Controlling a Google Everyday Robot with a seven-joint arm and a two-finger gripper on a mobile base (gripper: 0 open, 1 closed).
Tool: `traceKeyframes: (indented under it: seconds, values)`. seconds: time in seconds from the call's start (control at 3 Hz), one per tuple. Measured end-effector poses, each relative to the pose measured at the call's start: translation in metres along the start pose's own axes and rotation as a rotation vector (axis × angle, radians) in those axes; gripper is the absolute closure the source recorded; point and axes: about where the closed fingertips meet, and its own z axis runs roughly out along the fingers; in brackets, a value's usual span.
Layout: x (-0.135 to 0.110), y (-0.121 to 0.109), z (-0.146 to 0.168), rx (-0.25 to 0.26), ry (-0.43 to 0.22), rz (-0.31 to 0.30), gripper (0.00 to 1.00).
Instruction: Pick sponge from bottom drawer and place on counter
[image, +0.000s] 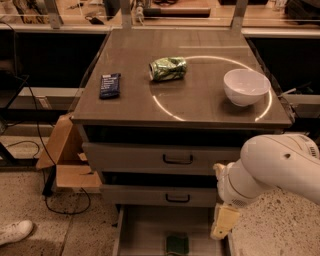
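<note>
The sponge (177, 244) lies in the open bottom drawer (145, 227), below the desk (200, 102); the gripper (223, 229) hangs right of the sponge, not touching it; it is open.

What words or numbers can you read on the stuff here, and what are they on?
None can be read anywhere.
Dark blue packet: pale print, too blurred to read.
Crushed green can: markings too blurred to read.
Counter: only a thin white circle line, no writing.
White bowl, sponge: no text.
Gripper, low over the right side of the open bottom drawer: no label shows.
</note>
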Motion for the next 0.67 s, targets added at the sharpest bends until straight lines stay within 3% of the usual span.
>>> traceKeyframes:
  seconds: [0.33,0.67]
  values:
    - [-0.001,0.014,0.016,-0.022,-0.018,-0.007,0.0]
    - [0.0,0.047,0.086,-0.107,-0.019,-0.031,0.0]
